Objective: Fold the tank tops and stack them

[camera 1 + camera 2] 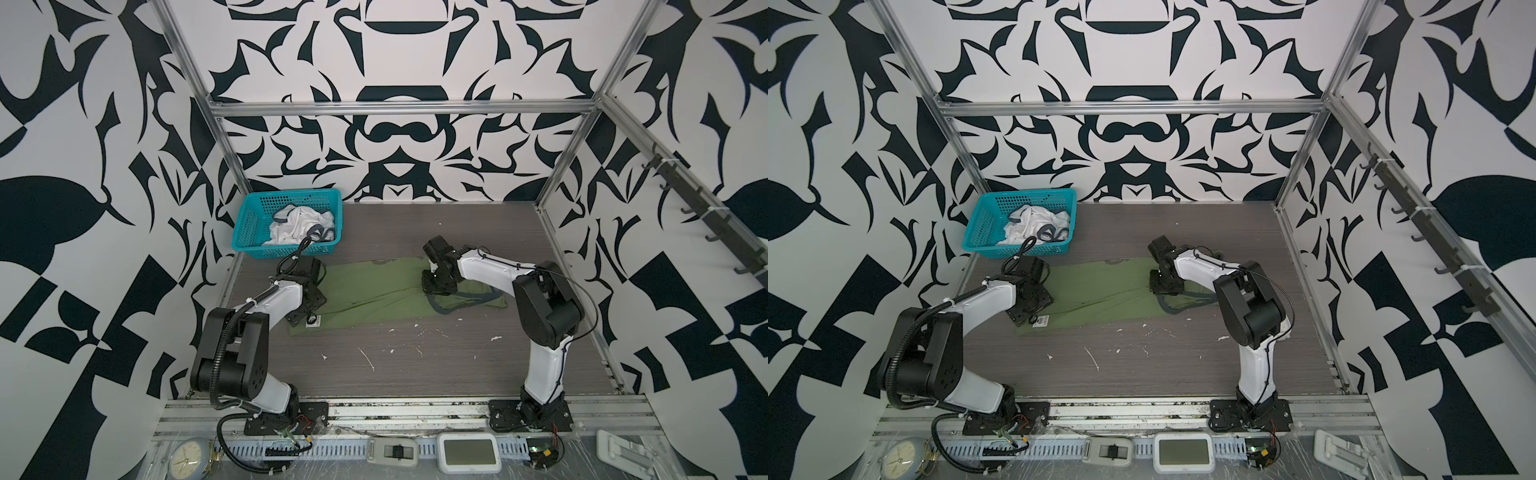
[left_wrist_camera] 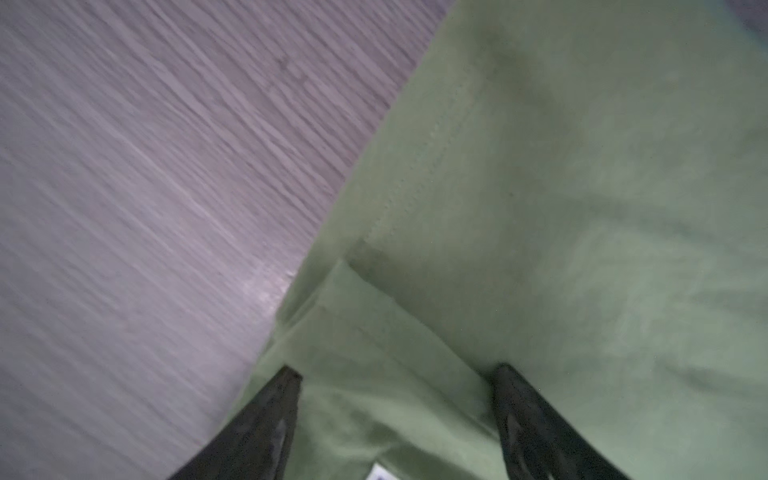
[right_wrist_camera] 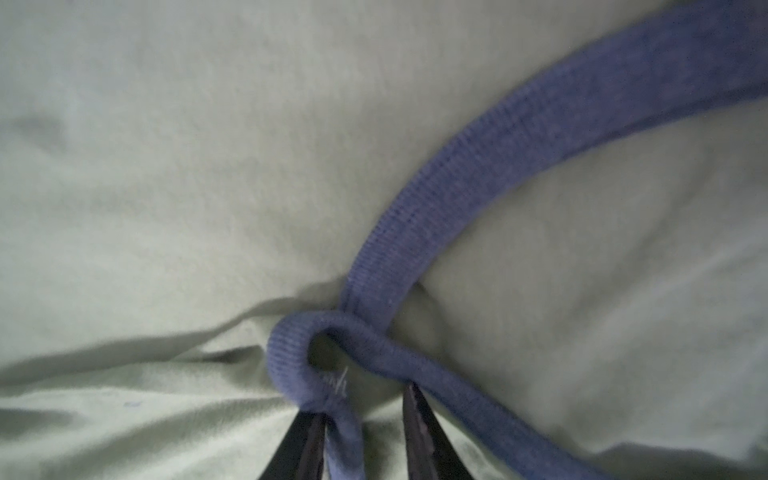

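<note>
The olive green tank top [image 1: 374, 291] [image 1: 1100, 291] lies flat across the middle of the table, folded into a long strip. Its grey-blue trim [image 1: 457, 309] [image 3: 457, 187] curls at the right end. My left gripper [image 1: 309, 313] [image 2: 397, 371] is open, low over the left hem [image 2: 415, 208] beside a white label [image 1: 312, 321]. My right gripper [image 1: 436, 291] [image 3: 361, 401] presses down on the right end. Its jaws are parted, and a loop of trim rests loose against one finger. The white tank top [image 1: 297, 226] [image 1: 1034, 226] sits crumpled in the basket.
The teal mesh basket [image 1: 249, 224] [image 1: 980, 226] stands at the back left corner of the table. White flecks [image 1: 368, 359] dot the wood surface in front of the green cloth. A clock [image 1: 187, 459] and small devices [image 1: 469, 453] lie along the front rail.
</note>
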Controlling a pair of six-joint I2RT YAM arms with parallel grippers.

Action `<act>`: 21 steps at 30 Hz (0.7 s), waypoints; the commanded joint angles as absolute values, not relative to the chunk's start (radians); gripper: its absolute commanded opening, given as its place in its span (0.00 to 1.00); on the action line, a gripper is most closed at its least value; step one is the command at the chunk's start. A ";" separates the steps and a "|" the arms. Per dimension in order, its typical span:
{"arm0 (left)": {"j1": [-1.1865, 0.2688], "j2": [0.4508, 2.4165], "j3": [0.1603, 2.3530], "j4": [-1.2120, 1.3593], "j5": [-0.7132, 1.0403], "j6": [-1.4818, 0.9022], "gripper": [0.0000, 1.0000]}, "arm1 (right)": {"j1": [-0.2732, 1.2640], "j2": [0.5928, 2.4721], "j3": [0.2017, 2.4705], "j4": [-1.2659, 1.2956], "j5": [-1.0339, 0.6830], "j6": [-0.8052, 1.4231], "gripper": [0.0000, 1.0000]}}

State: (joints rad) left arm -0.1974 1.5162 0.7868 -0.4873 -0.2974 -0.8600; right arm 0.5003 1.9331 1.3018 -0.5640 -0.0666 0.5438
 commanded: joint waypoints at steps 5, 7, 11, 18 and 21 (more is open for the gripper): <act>-0.361 1.515 0.700 -0.488 -0.276 -0.965 0.76 | 0.399 1.948 1.331 -0.610 0.007 0.464 0.34; -0.433 1.492 0.665 -0.502 -0.295 -1.011 0.76 | 0.382 1.970 1.365 -0.630 0.029 0.438 0.34; -0.651 1.438 0.572 -0.528 -0.320 -1.181 0.76 | 0.371 2.044 1.479 -0.688 0.062 0.380 0.36; -1.168 1.547 0.627 -0.537 -0.333 -1.487 0.76 | 0.377 2.149 1.648 -0.759 0.081 0.317 0.47; -1.287 1.607 0.787 -0.634 -0.383 -1.479 0.77 | 0.379 2.153 1.714 -0.813 0.140 0.299 0.51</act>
State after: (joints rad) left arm -1.1919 1.5333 0.7246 -0.5476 -0.5411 -1.3548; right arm 0.3748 2.1624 1.6554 -0.7422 0.0631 0.3370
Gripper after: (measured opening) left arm 0.761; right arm 0.498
